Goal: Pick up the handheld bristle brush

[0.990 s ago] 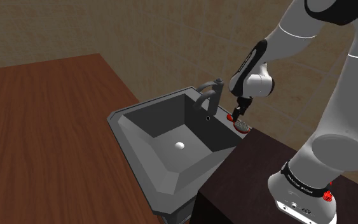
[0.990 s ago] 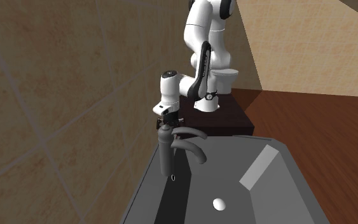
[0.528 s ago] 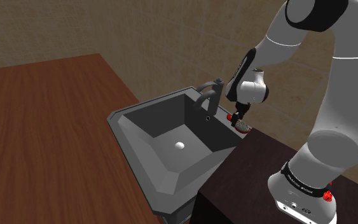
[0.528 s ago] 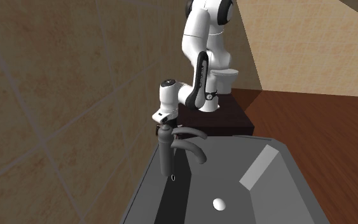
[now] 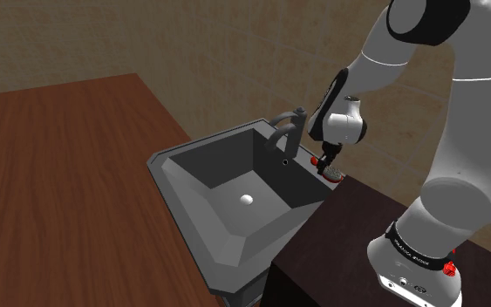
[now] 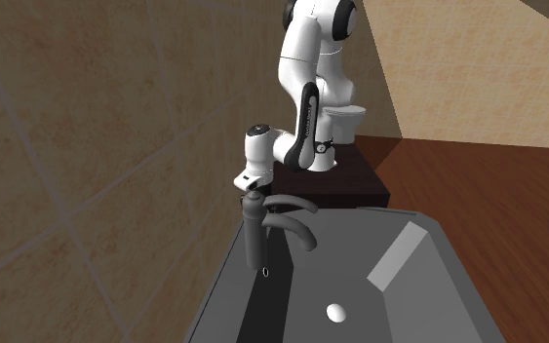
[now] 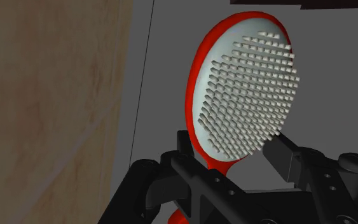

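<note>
The brush (image 7: 234, 95) has a red oval frame and a pale pad of white bristles. It lies on the grey ledge behind the sink (image 5: 160, 161), close to the tan wall. My black gripper (image 7: 234, 149) is down over the brush's narrow end, one finger on each side of its neck, still open. In the shoulder view the brush (image 5: 330, 173) shows as a small red and white spot under the gripper (image 5: 326, 163), just past the faucet (image 5: 289, 124). The second exterior view has the hand (image 6: 254, 177) right behind the faucet (image 6: 258, 229).
The deep grey sink basin with a white drain (image 5: 247, 200) lies between the wooden counter (image 5: 51, 174) and the dark stand (image 5: 348, 240). The tan tiled wall (image 6: 87, 146) runs close beside the gripper. The faucet spout reaches out over the basin.
The hand has come down a little onto the brush and shifted slightly toward the faucet. The fingers are still apart, not closed on the brush.
</note>
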Controlling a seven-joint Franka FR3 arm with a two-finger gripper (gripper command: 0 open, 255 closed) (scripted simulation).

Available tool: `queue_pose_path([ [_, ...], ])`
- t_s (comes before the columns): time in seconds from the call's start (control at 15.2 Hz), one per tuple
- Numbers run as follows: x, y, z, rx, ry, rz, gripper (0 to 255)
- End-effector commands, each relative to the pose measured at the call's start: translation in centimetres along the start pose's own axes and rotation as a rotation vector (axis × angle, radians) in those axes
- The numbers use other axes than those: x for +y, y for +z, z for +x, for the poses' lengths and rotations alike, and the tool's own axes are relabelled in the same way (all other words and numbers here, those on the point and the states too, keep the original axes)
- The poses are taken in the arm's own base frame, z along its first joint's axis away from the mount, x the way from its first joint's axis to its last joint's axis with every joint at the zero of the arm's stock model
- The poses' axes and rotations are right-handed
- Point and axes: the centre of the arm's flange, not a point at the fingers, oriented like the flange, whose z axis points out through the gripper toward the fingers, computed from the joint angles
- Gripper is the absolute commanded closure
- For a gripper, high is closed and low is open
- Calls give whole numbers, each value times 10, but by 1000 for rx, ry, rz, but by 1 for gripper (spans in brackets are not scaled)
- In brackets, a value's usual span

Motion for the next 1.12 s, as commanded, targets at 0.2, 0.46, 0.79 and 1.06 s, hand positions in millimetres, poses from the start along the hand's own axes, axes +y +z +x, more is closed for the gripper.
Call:
queue_pose_path([
  [0.2,0,0,-1,-2,1,1,255],
  [0.46,0,-21,-1,-2,1,1,255],
  [0.79,0,-47,-2,-2,1,1,255],
  [1.06,0,-68,-2,-2,1,1,255],
])
